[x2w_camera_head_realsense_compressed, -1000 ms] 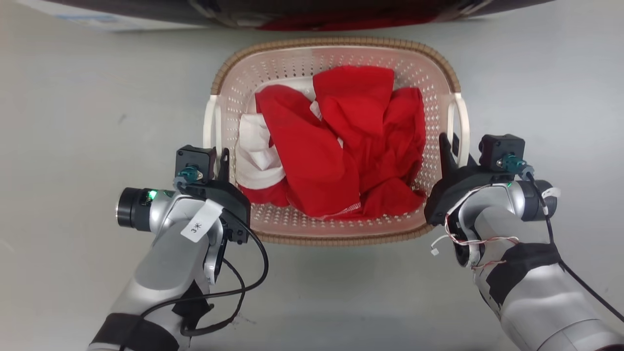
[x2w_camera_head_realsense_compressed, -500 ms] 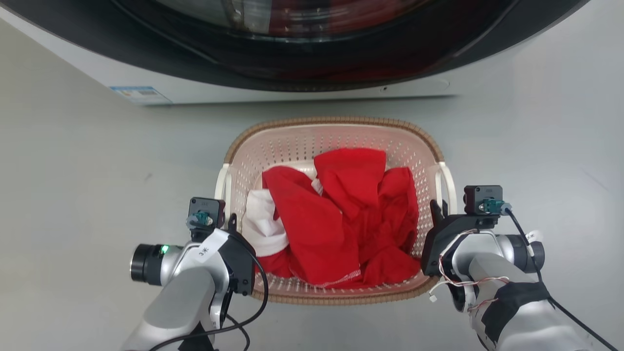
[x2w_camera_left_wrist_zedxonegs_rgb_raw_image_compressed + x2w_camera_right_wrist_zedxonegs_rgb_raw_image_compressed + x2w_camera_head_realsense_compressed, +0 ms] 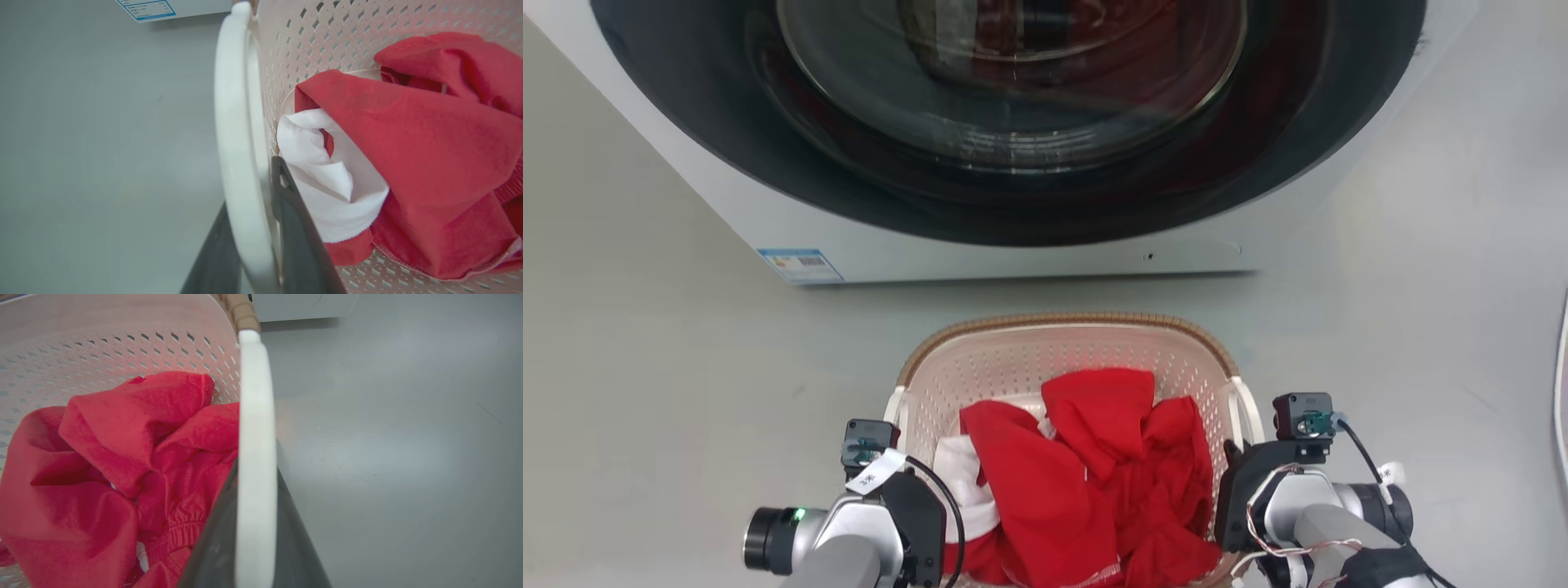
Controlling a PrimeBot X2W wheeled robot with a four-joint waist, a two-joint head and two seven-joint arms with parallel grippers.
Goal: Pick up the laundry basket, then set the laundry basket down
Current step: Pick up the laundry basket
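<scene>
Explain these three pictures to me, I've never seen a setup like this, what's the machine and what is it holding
This is a wheeled robot with two arms. The wide picture comes from a camera on its head, looking down at a grey floor and a white front-loading washing machine. The other two come from a camera on each wrist. In front of the washer is a cream-white perforated plastic laundry basket with a brown woven-look rim, holding crumpled red clothing and a white cloth. The left arm's two long dark fingers are closed on its left white loop handle; the right arm's fingers are closed on the right handle. I can't tell whether the basket is off the floor.
</scene>
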